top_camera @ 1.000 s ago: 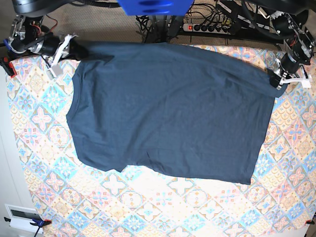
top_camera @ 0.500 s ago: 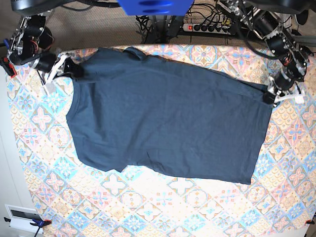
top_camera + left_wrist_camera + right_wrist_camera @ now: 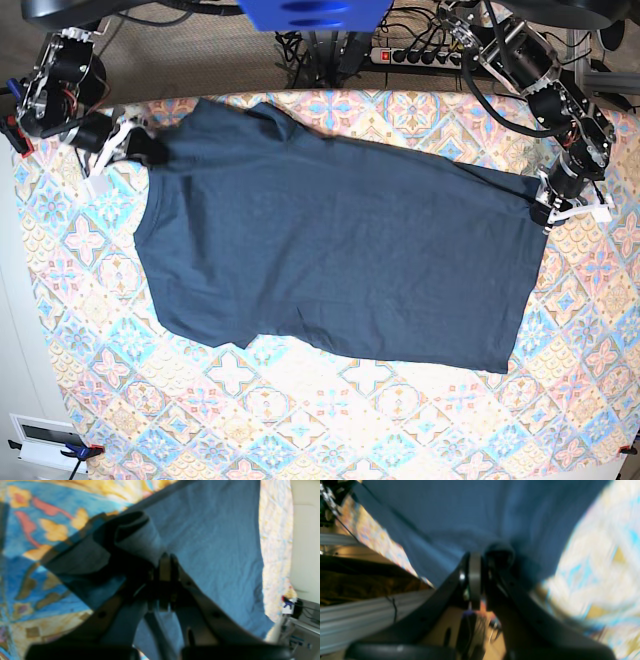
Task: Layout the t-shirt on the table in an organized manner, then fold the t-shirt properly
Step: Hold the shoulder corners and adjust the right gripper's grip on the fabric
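One navy t-shirt (image 3: pixel 340 240) lies spread over the middle of the tabletop (image 3: pixel 90 300), its near hem flat and its far edge lifted toward the tabletop's far edge. It is held at two far corners, judged so that the cloth can be drawn taut and set down square before folding.

Left pincer (image 3: pixel 166 557): pressed together, pinching a rolled fold of the t-shirt near the tabletop's far right side.

Right pincer (image 3: pixel 480 555): pressed together on a bunched bit of the t-shirt near the far left corner.

Count: one garment, two pincers, both engaged. A power strip (image 3: pixel 425 55) lies beyond the far edge.
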Controlling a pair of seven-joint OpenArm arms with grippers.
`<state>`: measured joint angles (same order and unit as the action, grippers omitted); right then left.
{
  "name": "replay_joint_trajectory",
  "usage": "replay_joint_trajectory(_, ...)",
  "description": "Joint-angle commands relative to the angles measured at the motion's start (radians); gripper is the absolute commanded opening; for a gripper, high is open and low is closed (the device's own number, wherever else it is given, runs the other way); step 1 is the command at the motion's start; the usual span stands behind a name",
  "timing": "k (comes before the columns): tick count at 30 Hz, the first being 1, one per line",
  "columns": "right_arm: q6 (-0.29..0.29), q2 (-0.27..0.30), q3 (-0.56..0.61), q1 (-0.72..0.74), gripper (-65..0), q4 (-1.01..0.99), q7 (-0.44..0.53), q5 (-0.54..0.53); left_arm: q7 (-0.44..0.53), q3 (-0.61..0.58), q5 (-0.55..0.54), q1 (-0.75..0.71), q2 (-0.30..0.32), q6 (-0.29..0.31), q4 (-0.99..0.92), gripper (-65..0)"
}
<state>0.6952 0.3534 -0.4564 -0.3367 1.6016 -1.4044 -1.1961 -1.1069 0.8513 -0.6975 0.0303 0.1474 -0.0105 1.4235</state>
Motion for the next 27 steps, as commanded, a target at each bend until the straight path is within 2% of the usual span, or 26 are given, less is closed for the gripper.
replay_joint_trajectory(1, 0.003, 0.02, -0.009, 0.004, -64.1, 0.01, 0.017, -0.021, 0.017, 0.003, -0.008, 0.01, 0.013, 0.005, 0.001, -65.0)
replay_joint_trajectory(9, 0.003, 0.02, -0.009, 0.004, -63.9, -0.034, 0.021, -0.02, 0.023, 0.003, -0.017, 0.016, 0.014, 0.004, -0.065, -65.0)
replay_joint_trajectory(15, 0.003, 0.02, -0.038, 0.014, -63.2, -0.036, 0.023, -0.02, 0.017, 0.003, -0.018, 0.016, 0.014, 0.002, -0.065, -59.7)
replay_joint_trajectory(22, 0.003, -0.004, -0.158, 0.014, -50.0, -0.06, 0.021, -0.02, 0.015, 0.006, -0.02, 0.007, 0.014, 0.002, -0.065, -59.0)
replay_joint_trajectory(27, 0.003, -0.018, -0.169, 0.0, -47.1, -0.042, 0.008, -0.024, 0.015, 0.007, -0.021, -0.007, 0.014, 0.002, -0.063, -58.9)
